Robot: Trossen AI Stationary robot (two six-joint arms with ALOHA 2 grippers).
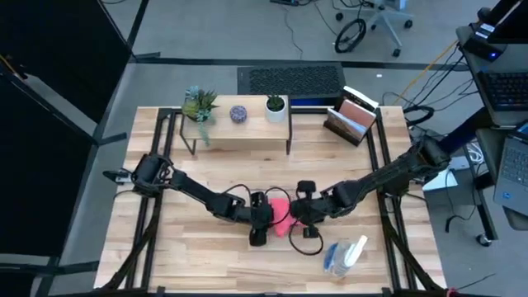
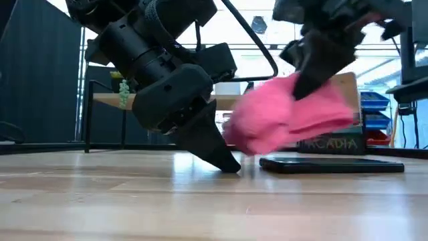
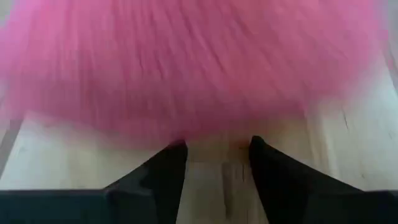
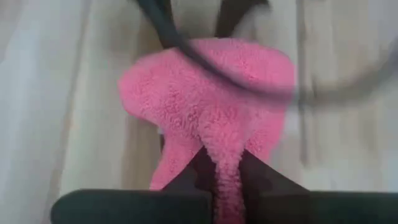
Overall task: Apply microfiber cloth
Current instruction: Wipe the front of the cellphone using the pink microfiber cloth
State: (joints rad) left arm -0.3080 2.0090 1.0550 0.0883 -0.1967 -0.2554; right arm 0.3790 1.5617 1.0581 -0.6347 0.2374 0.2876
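The right tool (image 4: 221,174) is clamped on the pink cloth (image 2: 287,114), which hangs just above the phone (image 2: 331,165) on the table (image 2: 134,201); the left tool (image 3: 217,168), fingers apart, rests beside it

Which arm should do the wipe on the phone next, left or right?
Right, most likely. The right hand is shut on the microfiber cloth, which hangs just above the phone. The left hand is open and empty, tips down near the table beside it.

Grey floor (image 1: 206,41) w/ loose cables, office chair (image 1: 381,21) at back, dark curtain (image 1: 49,99) on left, bright ceiling lights.
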